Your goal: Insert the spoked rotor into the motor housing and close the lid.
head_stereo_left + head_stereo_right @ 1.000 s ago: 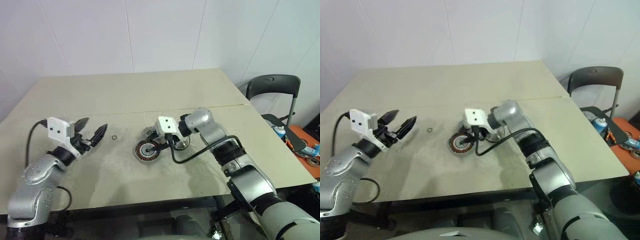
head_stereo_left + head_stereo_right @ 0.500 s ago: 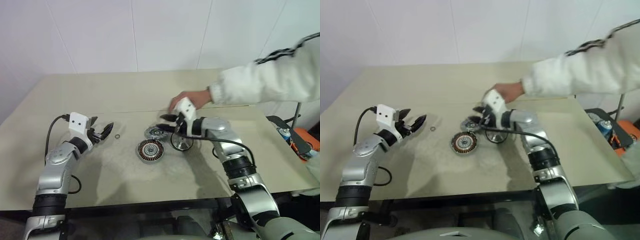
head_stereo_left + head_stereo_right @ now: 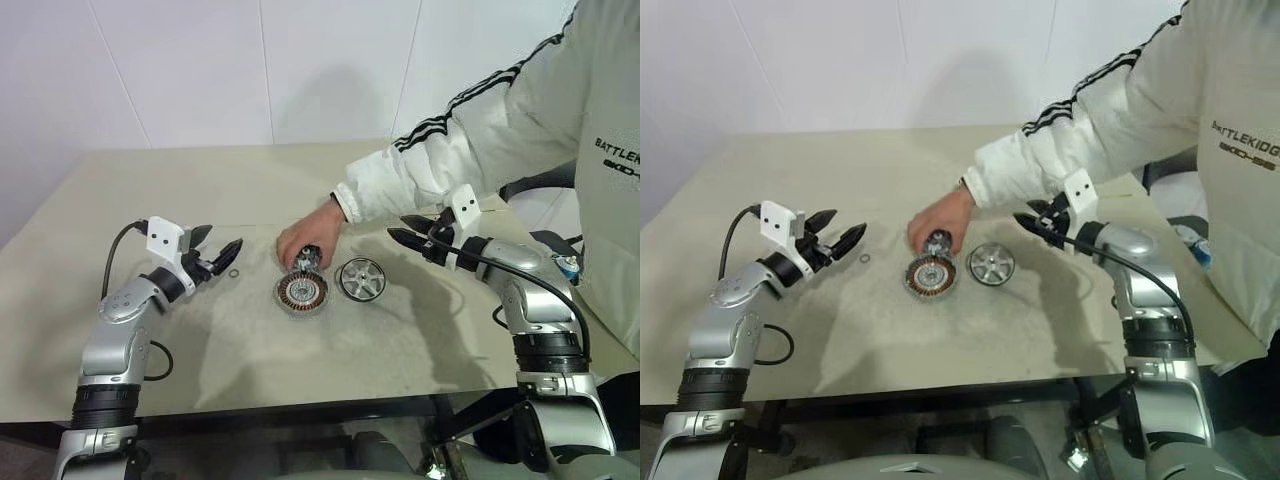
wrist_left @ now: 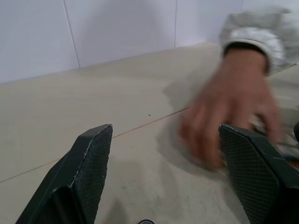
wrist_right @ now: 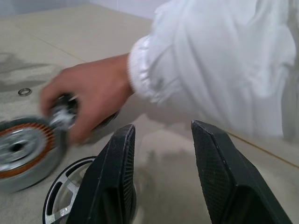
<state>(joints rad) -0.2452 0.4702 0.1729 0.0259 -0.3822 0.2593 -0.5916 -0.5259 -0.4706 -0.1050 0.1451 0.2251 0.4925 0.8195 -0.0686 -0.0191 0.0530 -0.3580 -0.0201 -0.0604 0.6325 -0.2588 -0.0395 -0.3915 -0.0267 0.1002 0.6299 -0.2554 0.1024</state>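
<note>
White wall stands at the back, and in front of it is the big tan table [image 3: 200,340] where all the parts lie. You now have a person leaning in from the right side, with a long white sleeve [image 3: 450,140] with black stripes stretched over the table. That person was already reaching in a moment ago. The person's hand [image 3: 306,236] is down right over the motor housing [image 3: 301,294], and its fingers seem to hold a small grey part; you cannot tell if that is the lid. Your right gripper [image 3: 397,226] has pulled back to the right, away from the parts it was near before. Its jaws are apart and hold nothing. Your left gripper [image 3: 224,238] has come a bit closer to the middle, with its jaws wide apart and empty too. This likely means you should wait, since a hand is in the way and the parts may get moved. The motor housing, with its copper ring, lies flat near the middle of the table. The spoked rotor [image 3: 360,279] lies flat just beside it, not in it yet. A tiny grey ring [image 3: 233,272] sits near your left gripper. On the person's top you can read letters that start "BATTLE"; the rest is too small to read.
</note>
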